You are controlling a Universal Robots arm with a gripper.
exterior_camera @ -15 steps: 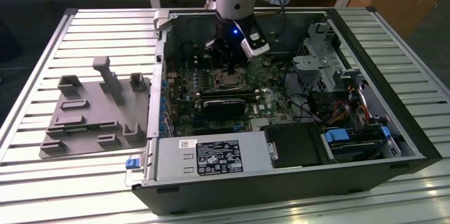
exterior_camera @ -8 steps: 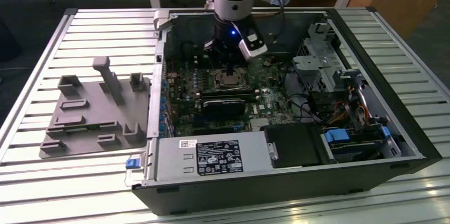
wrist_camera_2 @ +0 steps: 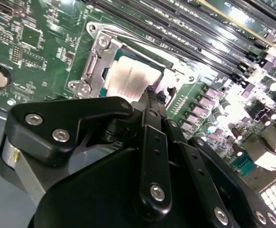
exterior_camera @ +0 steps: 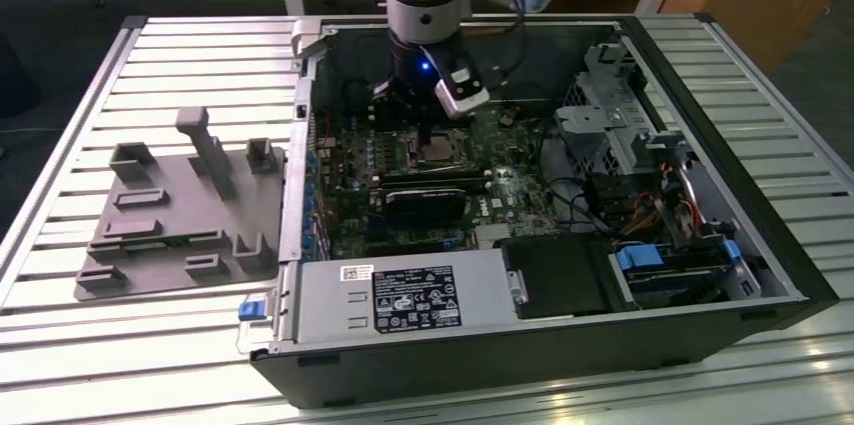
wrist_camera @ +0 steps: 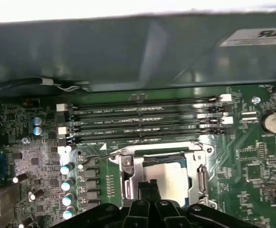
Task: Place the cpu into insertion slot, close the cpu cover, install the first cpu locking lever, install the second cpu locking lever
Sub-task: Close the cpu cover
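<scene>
Cpu [wrist_camera: 166, 173] lies flat in the insertion slot [exterior_camera: 434, 152]. You can see its pale top through the window of the cpu cover [wrist_camera: 128, 176], which is folded down over it. From the exterior view's left you have the grey fixture [exterior_camera: 174, 215] on the slatted table [exterior_camera: 80, 345], then the open computer case [exterior_camera: 534, 345]. The gripper [wrist_camera: 150, 184] is low over the socket inside the case. Its fingers are pressed together, with the tips at the cover's edge. They pinch nothing.
</scene>
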